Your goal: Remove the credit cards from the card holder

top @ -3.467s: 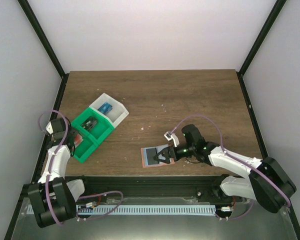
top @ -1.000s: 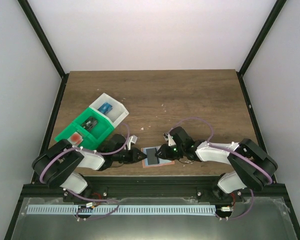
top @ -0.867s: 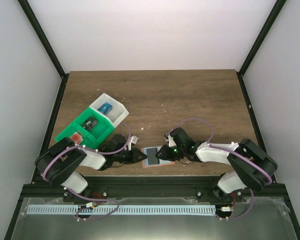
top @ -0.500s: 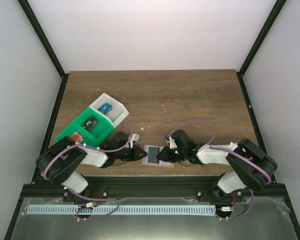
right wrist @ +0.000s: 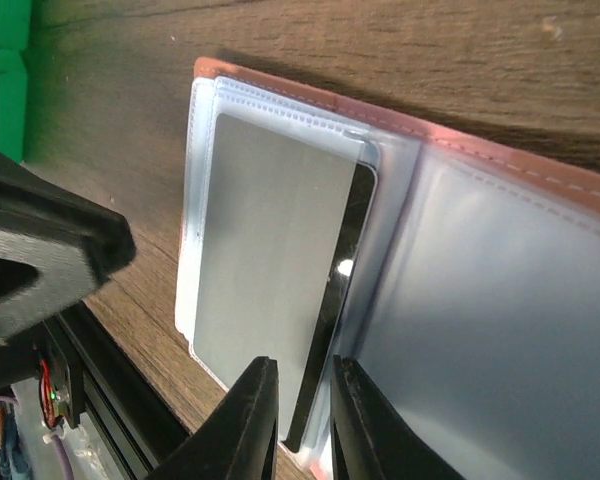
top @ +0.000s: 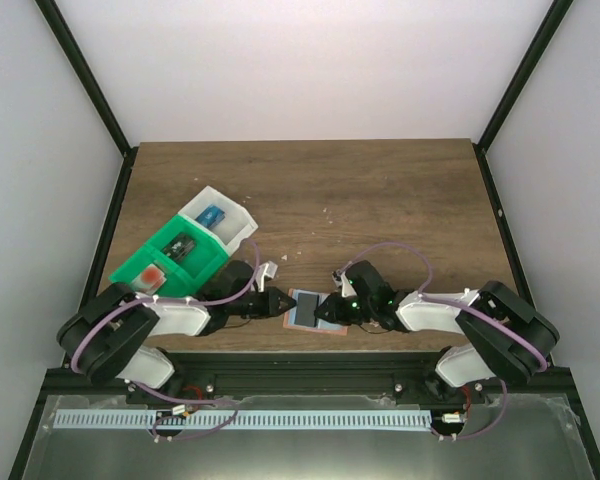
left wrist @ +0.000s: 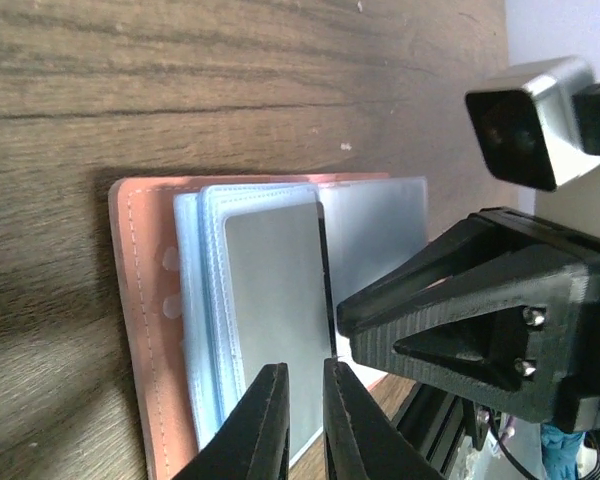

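At the table's (top: 380, 200) near edge your right gripper likely steadies the holder (top: 306, 312) while the left gripper teases the card (right wrist: 270, 260); both nearly closed, grasp unclear.

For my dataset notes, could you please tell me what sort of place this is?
Most likely a robotics lab test cell: a wooden table boxed in by white panel walls and black frame posts, with the left arm and right arm mounted at its near edge.
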Robot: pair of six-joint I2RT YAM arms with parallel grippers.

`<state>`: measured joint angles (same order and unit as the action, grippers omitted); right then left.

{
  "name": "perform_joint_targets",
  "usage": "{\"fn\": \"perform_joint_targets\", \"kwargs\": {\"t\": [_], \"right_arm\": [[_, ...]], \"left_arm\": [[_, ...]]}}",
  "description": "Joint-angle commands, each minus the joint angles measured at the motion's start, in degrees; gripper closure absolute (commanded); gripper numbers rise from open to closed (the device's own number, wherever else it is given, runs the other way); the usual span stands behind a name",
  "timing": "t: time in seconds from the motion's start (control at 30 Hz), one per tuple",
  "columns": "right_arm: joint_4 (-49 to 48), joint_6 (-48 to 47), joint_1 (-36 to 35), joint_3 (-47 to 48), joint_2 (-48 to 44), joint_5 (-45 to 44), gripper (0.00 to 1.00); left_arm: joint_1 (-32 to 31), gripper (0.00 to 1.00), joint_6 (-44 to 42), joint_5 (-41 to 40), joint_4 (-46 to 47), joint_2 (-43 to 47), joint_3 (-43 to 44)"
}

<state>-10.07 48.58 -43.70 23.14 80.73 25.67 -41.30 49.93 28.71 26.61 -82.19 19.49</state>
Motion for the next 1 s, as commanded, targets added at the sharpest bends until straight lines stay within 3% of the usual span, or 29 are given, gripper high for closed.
{"fn": "perform_joint_targets", "kwargs": {"t": [0.0, 0.27, 0.6, 0.83, 0.97], "right_arm": [[-2.4, 1.0, -0.5, -0.7, -0.5, -1.2, 0.83], [-3.7, 1.3, -0.5, -1.6, -0.4, -1.8, 0.83], [-4.6, 2.7, -0.5, -2.7, -1.3, -2.9, 0.83], [-3.7, 3.3, -0.5, -3.6, -4.8, -4.9, 0.82], [-3.7, 3.2, -0.5, -4.0, -5.4, -5.0, 0.82]], "left_arm": [[-0.2, 0.88, 1.0, 2.8, 4.4, -4.3, -1.1], [-0.3, 0.99, 4.0, 6.6, 14.1, -12.4, -3.1], [-0.3, 1.0, 1.0, 2.5, 4.6, -10.1, -2.3], [-0.7, 1.0, 3.3, 2.8, 2.9, -5.2, -2.1], [-0.8, 0.92, 4.6, 3.5, 2.6, -0.9, -1.1]]}}
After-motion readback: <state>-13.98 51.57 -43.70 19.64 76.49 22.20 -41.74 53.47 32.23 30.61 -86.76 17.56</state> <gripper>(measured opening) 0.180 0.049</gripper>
